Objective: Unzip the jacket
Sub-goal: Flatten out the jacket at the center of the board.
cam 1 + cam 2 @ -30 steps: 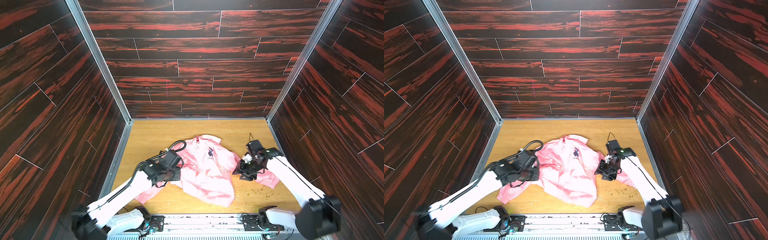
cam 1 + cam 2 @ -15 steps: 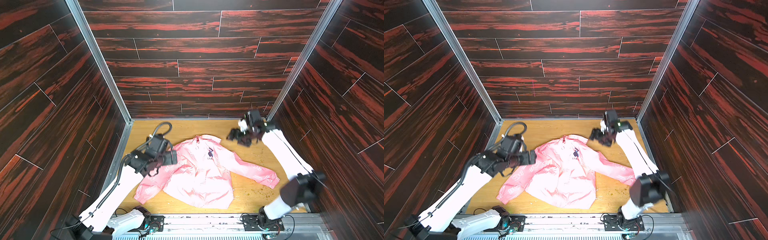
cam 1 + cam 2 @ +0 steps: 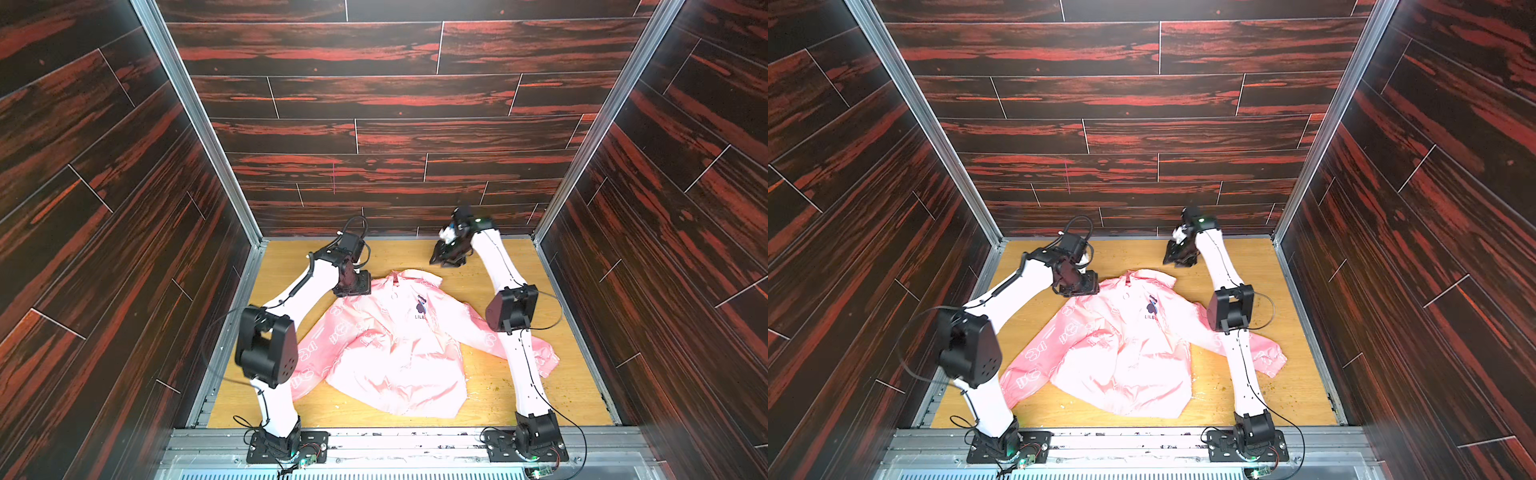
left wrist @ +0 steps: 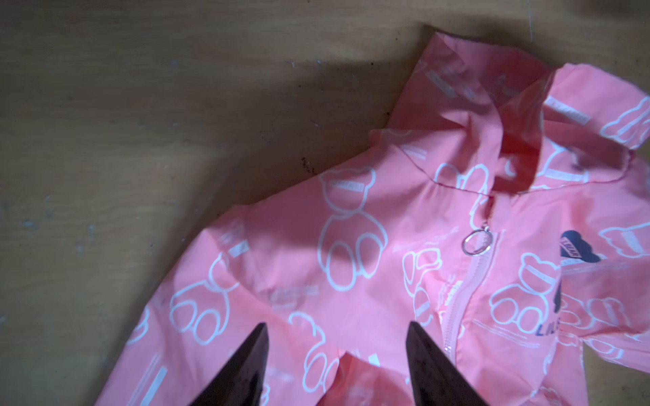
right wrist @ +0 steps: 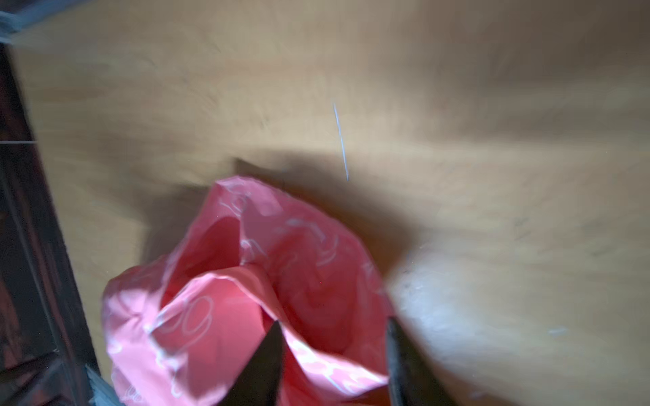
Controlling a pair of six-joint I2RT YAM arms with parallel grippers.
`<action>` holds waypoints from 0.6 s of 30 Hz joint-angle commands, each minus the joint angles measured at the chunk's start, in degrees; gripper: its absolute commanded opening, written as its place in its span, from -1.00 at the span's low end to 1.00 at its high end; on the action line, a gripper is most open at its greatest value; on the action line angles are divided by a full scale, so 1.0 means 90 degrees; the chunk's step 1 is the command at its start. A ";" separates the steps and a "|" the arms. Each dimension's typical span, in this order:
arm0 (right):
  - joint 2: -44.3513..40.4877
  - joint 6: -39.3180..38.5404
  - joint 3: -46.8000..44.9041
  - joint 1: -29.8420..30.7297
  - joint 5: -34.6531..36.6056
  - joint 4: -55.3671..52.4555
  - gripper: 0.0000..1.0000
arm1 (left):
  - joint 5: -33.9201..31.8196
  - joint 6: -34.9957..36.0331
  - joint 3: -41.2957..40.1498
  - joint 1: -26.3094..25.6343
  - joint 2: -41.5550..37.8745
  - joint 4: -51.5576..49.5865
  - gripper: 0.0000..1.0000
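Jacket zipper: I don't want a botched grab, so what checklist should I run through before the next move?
1. Jacket front up on the table: ok.
2. Ring pull in plain sight, uncovered: ok.
3. Zipper closed below the pull: ok.
4. Left gripper jaws apart: ok.
5. Right gripper jaws apart over the hood; view blurred, contact: cannot tell.
6. A gripper at the pull: not ok, neither touches it.

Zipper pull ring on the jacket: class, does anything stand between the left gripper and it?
Nothing visible does. In the left wrist view the zipper pull ring lies uncovered on the jacket, just below the collar; only pink fabric lies between it and the open left gripper.
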 commanded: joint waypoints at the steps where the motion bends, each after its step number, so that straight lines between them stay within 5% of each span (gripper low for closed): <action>1: -0.0924 -0.0160 -0.1669 0.0750 0.0841 0.0159 -0.49 | 0.0744 -0.0164 0.0253 0.0176 0.0231 0.0095 -0.24; 6: -0.2897 0.0597 -0.5330 0.1208 0.1120 0.1925 -0.95 | 0.0971 -0.0361 -0.0551 0.0212 -0.0221 0.0905 -0.96; 11: -0.4296 0.0841 -0.7623 0.1821 0.1875 0.2862 -1.00 | 0.0948 -0.0400 -0.1799 0.0212 -0.1345 0.2035 -1.00; 14: -0.4927 0.0986 -0.8199 0.1875 0.2112 0.3089 -0.53 | 0.0944 -0.0170 -0.2249 0.0212 -0.1909 0.2336 -0.91; 16: -0.5179 0.0997 -0.8051 0.1732 0.2097 0.3000 -0.09 | 0.0816 0.0090 -0.2204 0.0212 -0.2117 0.2168 -0.50; 18: -0.5249 0.0917 -0.7555 0.1458 0.1795 0.2835 0.12 | 0.0589 0.0344 -0.2008 0.0212 -0.2246 0.1924 -0.18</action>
